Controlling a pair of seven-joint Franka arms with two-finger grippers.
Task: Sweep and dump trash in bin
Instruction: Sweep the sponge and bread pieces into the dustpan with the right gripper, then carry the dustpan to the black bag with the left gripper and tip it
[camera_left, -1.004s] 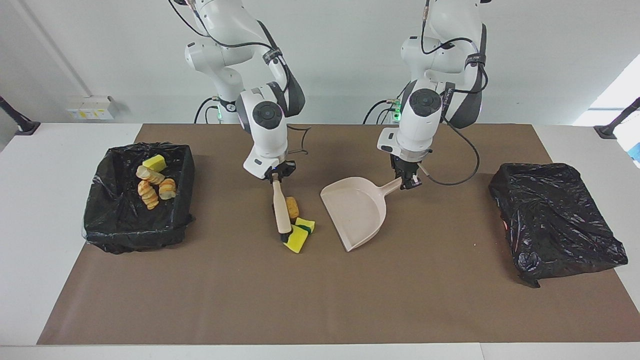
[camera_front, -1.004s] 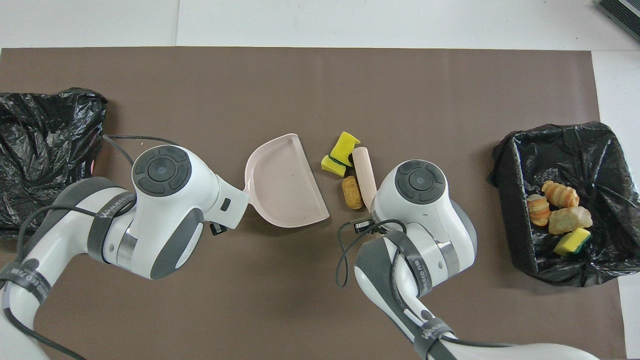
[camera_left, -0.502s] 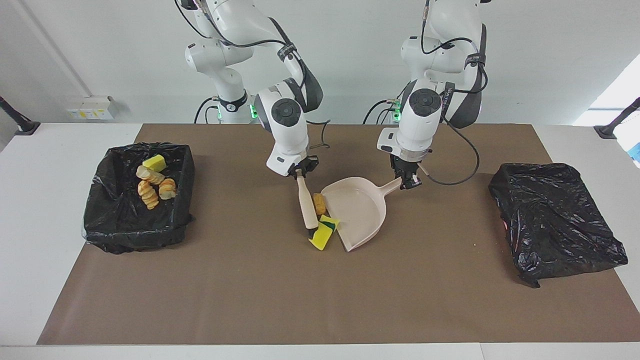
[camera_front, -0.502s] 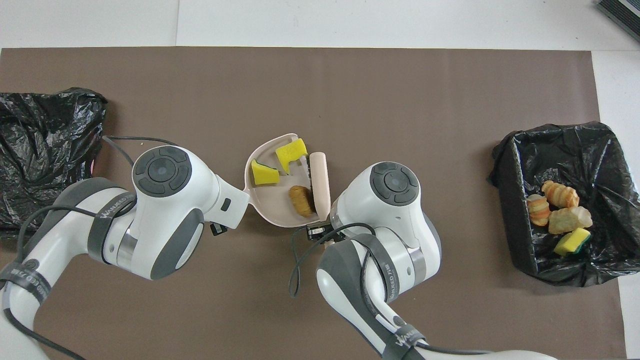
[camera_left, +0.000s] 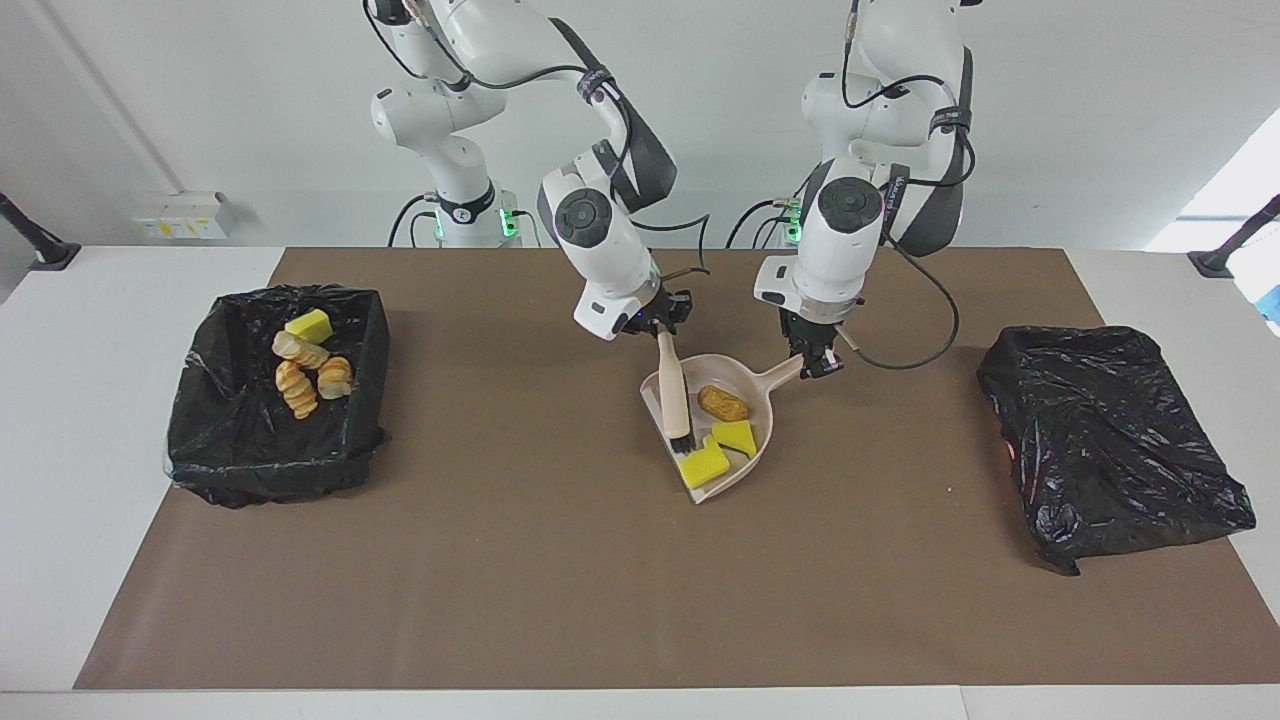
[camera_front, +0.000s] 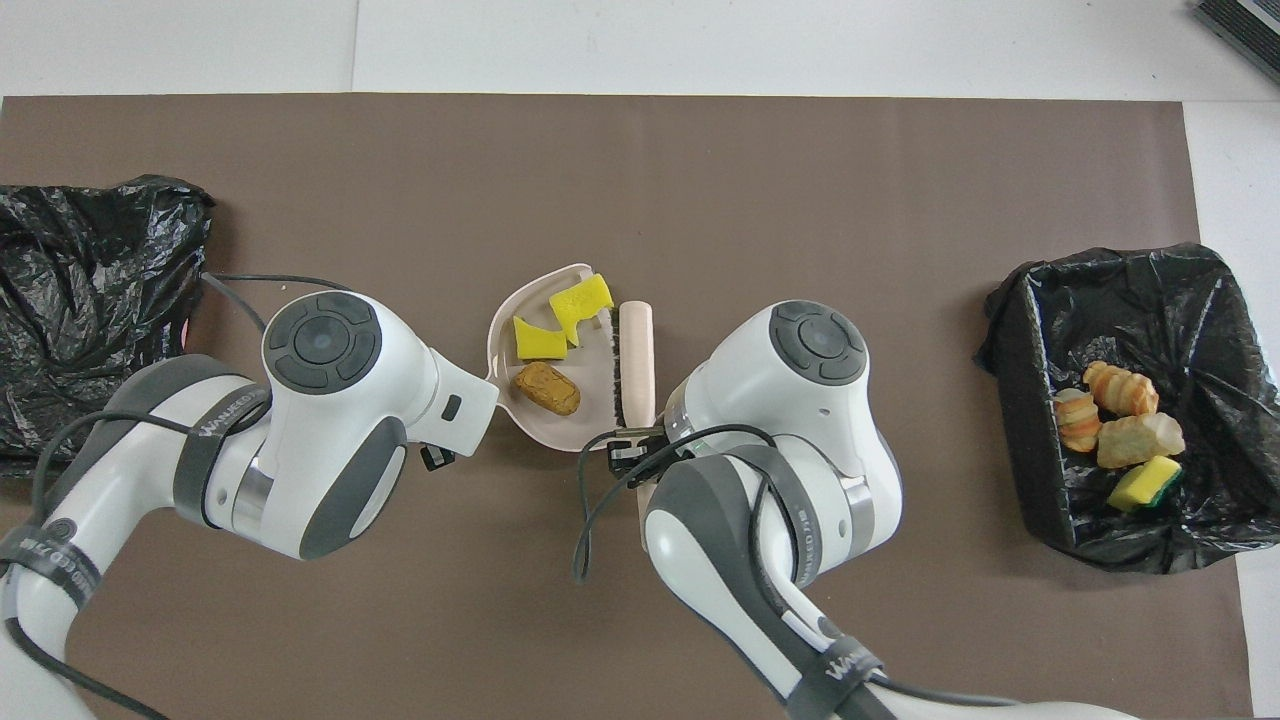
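Sweep done: my right gripper (camera_left: 668, 326) clamps the brush (camera_left: 675, 395), my left gripper (camera_left: 815, 362) grips the dustpan (camera_left: 760, 420) handle, scraps (camera_left: 722, 402) inside. Next: carry to bin (camera_left: 200, 420), keep level.

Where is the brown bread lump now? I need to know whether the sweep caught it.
In the facing view the brown bread lump lies in the dustpan at mid-table, beside the two yellow foam wedges and nearer to the robots than they are.

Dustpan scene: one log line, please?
left pincer: holds dustpan | right pincer: holds brush | dustpan: three scraps
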